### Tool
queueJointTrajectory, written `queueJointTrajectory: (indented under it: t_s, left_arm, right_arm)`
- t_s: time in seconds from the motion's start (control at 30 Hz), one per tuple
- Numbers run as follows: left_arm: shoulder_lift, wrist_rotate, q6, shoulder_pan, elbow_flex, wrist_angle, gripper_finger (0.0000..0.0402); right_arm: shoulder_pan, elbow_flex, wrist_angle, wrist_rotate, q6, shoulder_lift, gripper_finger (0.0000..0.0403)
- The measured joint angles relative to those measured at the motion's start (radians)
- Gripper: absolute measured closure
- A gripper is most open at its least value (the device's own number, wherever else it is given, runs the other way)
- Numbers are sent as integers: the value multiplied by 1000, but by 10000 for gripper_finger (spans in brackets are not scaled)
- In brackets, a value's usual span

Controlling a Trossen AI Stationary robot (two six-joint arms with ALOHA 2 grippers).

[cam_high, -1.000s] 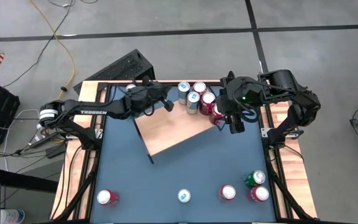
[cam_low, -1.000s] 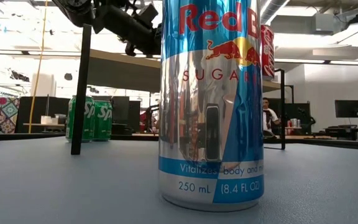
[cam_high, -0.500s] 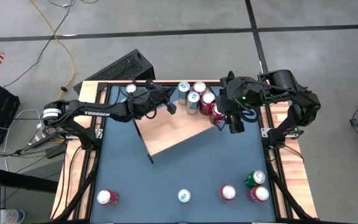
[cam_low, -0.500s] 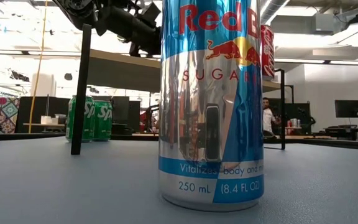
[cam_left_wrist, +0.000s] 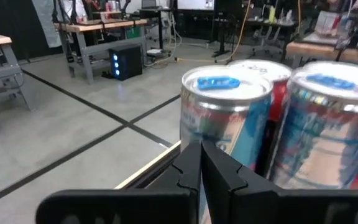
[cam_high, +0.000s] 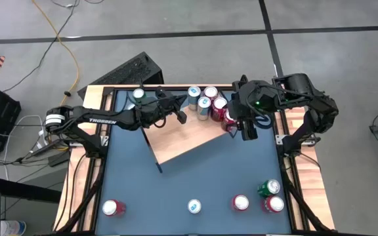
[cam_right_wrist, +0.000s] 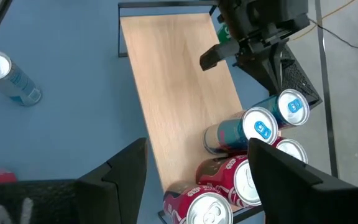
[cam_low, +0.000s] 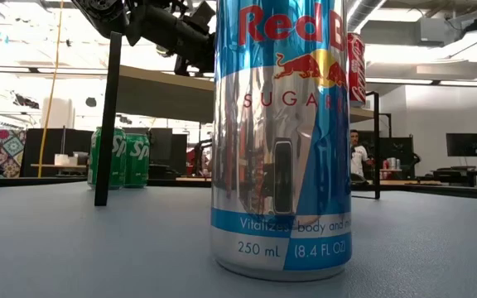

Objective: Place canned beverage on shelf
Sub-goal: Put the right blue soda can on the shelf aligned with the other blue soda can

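Note:
The shelf [cam_high: 182,139], a light wood board on black legs, stands askew at the table's middle. Several cans [cam_high: 207,101], blue-silver and red, stand bunched at its far right end [cam_right_wrist: 253,134]. My left gripper [cam_high: 182,116] is shut and level over the shelf's far edge, pointing at the nearest blue-silver can [cam_left_wrist: 225,118] with a gap between them. My right gripper [cam_high: 247,131] hangs open above the shelf's right end, tilted down, with nothing between its fingers [cam_right_wrist: 126,171].
Several loose cans stand along the near edge: red [cam_high: 113,208], blue-silver [cam_high: 194,207], which fills the low view [cam_low: 280,132], red [cam_high: 240,203], green [cam_high: 268,189]. Another can [cam_high: 138,95] stands at the far left. Bare dark blue tabletop [cam_high: 130,177] lies between.
My left arm has shifted a little toward the table's near edge and the cans, uncovering the can at the far left. Its gripper stays shut. The cans and the shelf have kept still.

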Motion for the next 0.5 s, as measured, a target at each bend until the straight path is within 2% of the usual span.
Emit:
queueJointTrajectory:
  t_s: [0.23, 0.5]
  left_arm:
    - [0, 5, -7, 1, 0, -7, 401]
    - [0, 57, -15, 1, 0, -24, 401]
  right_arm:
    - [0, 0, 23, 0, -2, 0, 144]
    - [0, 0, 24, 0, -2, 0, 144]
